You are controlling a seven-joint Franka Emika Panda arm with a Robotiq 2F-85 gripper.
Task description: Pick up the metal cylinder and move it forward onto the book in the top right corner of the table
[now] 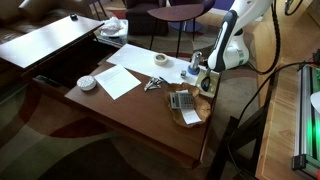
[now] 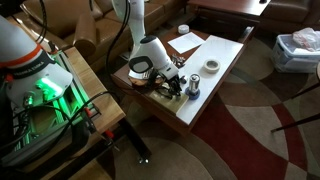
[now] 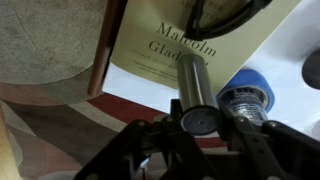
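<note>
In the wrist view the metal cylinder (image 3: 192, 85) sits between my gripper's (image 3: 198, 140) fingers, its round end cap facing the camera. The gripper is shut on it. Its body reaches out over a pale book (image 3: 190, 35) with "Malcolm Gladwell" printed on the cover. I cannot tell whether the cylinder touches the book. In both exterior views the gripper (image 1: 201, 77) (image 2: 172, 82) hangs low over the table's end nearest the robot base, and the cylinder is mostly hidden by the fingers.
A silver can with a blue base (image 3: 246, 97) stands right beside the gripper's finger. The wooden table (image 1: 120, 105) also holds a tape roll (image 1: 161, 61), white papers (image 1: 125, 78), a round white item (image 1: 87, 82) and a grey flat item (image 1: 183, 100). The table edge (image 3: 100, 70) is close by.
</note>
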